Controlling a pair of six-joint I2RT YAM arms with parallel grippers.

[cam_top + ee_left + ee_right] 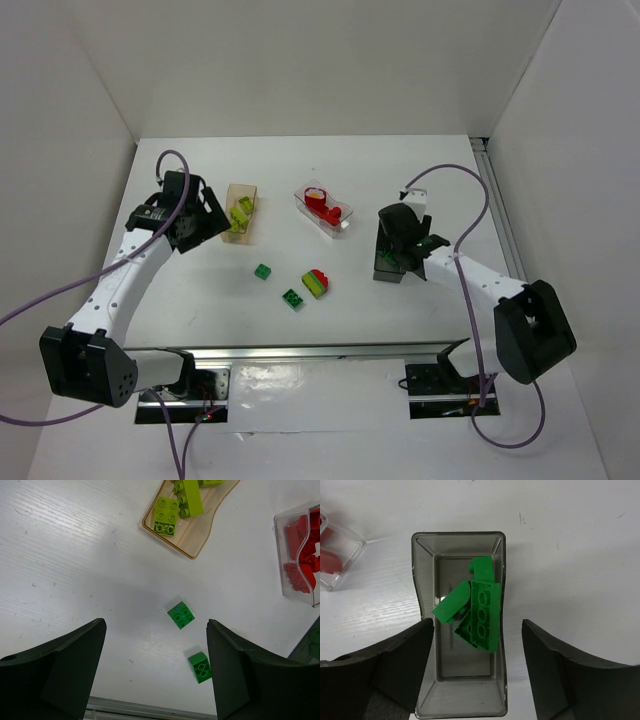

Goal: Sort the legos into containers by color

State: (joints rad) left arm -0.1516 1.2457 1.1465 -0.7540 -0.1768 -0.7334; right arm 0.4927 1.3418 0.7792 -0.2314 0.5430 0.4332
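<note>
My left gripper (205, 222) is open and empty, hovering left of the tan tub (240, 233), which holds yellow-green bricks (168, 513). Two loose green bricks lie on the table, one (181, 615) ahead of the jaws and one (200, 667) by the right finger. A red, yellow and green stacked piece (317, 283) lies near them. The clear tub (346, 222) holds red bricks (322, 205). My right gripper (477, 665) is open and empty above the dark grey tub (465, 669), which holds several green bricks (482, 612).
The three tubs stand in a row across the table's middle. The table's front edge, a metal rail (150, 711), lies just below the loose bricks. White walls enclose the table. The clear tub's corner (332, 555) shows left of the dark tub.
</note>
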